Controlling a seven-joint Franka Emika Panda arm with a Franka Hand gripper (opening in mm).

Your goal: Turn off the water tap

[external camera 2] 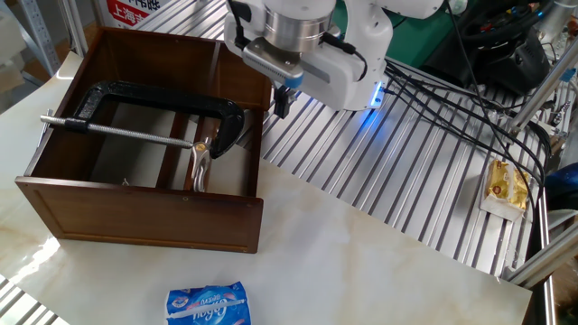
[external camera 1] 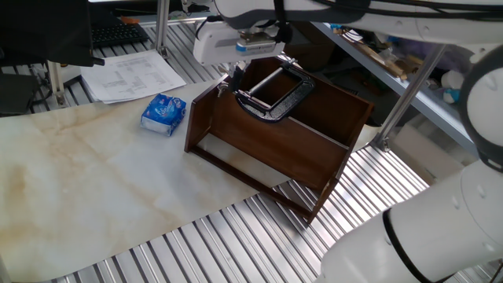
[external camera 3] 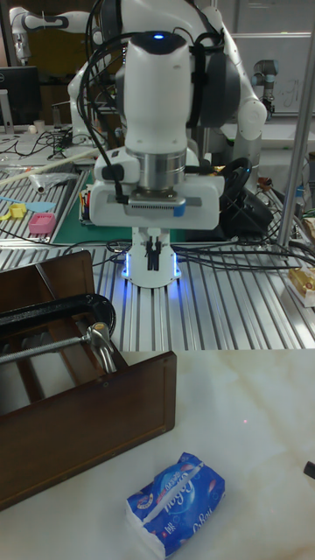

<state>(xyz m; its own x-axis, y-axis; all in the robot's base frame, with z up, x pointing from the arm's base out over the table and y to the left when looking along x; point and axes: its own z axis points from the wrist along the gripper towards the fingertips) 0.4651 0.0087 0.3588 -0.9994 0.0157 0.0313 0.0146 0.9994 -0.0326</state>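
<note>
fingers [external camera 3: 153,254] pressed together, empty, high up beside the water tap [external camera 2: 158,122] – its lever half-hidden by the wooden frame [external camera 2: 135,217].

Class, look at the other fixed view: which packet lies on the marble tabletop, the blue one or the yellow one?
The blue packet lies on the marble tabletop. The yellow packet sits off the marble, on a small tray over the ribbed metal at the right.

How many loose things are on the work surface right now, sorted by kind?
Dark brown wooden frame: 1
Black curved clamp with silver rod, holding the water tap: 1
Blue and white plastic packet: 1
Printed white paper sheets: 1 stack
Yellow packet on the slatted metal side: 1
Total: 5
</note>
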